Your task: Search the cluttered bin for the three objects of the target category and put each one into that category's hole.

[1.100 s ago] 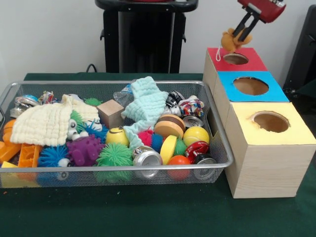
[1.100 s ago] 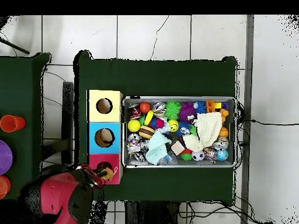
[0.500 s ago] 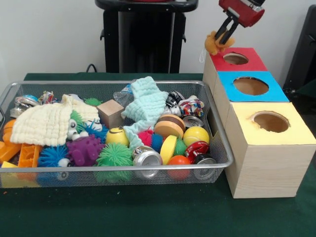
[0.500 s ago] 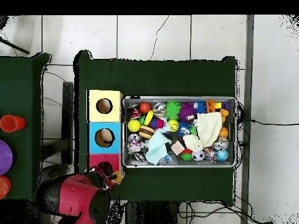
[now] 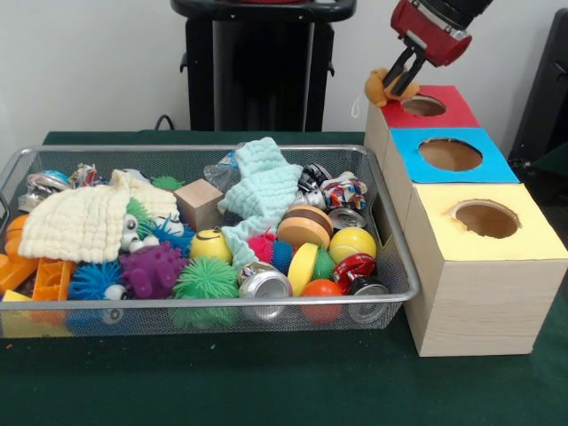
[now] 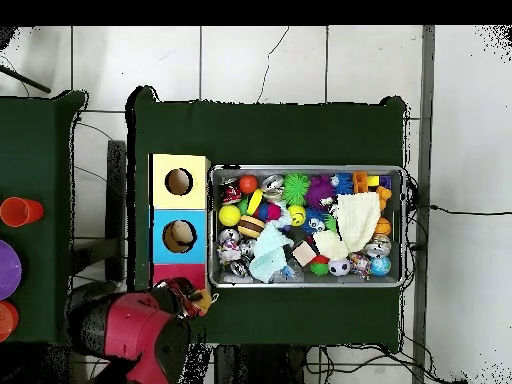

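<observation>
My gripper hangs over the red box's far left corner, shut on a small orange plush toy. The toy is off to the side of the red box's hole, not above it. In the overhead view the gripper and the toy sit at the red box's corner toward the bin, and the arm hides most of that box. The blue box and yellow box stand in line with it.
The wire mesh bin holds cloths, spiky balls, crushed cans, smooth balls and a wooden block. A black stand rises behind the table. Seen from overhead, a side table carries an orange cup.
The gripper has moved with the toy from above the red hole leftward, to the red box's edge toward the bin side. The bin's contents are unchanged.
</observation>
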You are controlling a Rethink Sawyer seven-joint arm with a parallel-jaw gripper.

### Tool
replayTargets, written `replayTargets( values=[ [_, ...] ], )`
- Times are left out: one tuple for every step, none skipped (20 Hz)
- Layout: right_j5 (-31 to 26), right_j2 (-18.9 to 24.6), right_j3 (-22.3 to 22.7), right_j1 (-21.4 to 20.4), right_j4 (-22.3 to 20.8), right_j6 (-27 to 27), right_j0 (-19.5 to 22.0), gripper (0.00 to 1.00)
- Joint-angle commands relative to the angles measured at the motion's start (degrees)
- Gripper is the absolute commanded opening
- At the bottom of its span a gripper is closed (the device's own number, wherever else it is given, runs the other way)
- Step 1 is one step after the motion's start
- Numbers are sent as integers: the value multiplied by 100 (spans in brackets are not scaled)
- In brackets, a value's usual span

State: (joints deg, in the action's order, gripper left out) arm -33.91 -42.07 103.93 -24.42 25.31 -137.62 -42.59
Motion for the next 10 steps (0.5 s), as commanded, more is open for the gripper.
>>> replayTargets(
  values=[
    [-687,334,-626,749,263,-1966,-48,0],
    [-808,323,-682,772,244,-1952,-47,0],
    [-934,295,-761,809,219,-1943,-47,0],
    [-973,266,-796,830,221,-1964,-62,0],
    [-1012,236,-830,850,223,-1984,-77,0],
    [-1057,216,-855,863,222,-1993,-87,0],
    [-1152,159,-906,894,203,-2012,-112,0],
    [-1205,134,-927,903,200,-2022,-125,0],
    [-1285,96,-961,922,188,-2031,-145,0],
    [-1366,59,-996,941,175,-2040,-165,0]
  ],
)
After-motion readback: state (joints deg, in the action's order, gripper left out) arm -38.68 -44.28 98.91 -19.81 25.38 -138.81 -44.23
